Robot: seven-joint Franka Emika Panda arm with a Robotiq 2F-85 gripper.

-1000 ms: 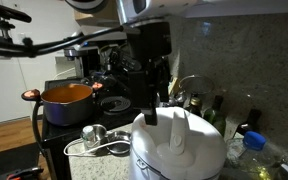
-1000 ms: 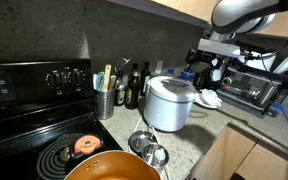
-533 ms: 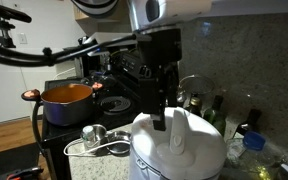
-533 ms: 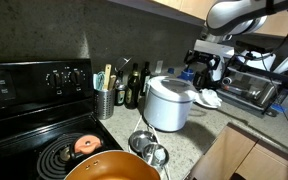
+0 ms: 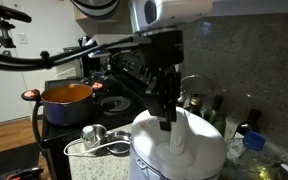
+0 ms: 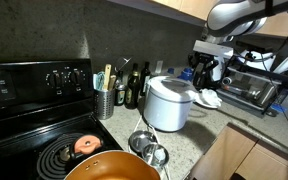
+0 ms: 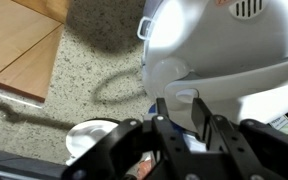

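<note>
A white rice cooker (image 5: 180,150) (image 6: 170,102) stands on the speckled counter and fills the top of the wrist view (image 7: 224,45). My gripper (image 5: 165,120) (image 6: 204,78) hangs just above and beside its lid. In the wrist view the gripper (image 7: 181,115) sits at the cooker's rim, right below a small latch (image 7: 185,97). The two black fingers (image 7: 161,108) stand parallel with a narrow gap between them. Nothing shows gripped in that gap; the lid's white handle sits in it.
A copper pot (image 5: 67,95) (image 6: 114,168) sits on the black stove (image 6: 34,100). Metal measuring cups (image 5: 102,138) (image 6: 147,148) lie by the cooker. Bottles (image 6: 132,88), a utensil holder (image 6: 106,98), a toaster oven (image 6: 249,88) and a white dish (image 7: 89,138) crowd the counter.
The gripper has come down and sideways toward the cooker's lid. Its fingers have drawn much closer together.
</note>
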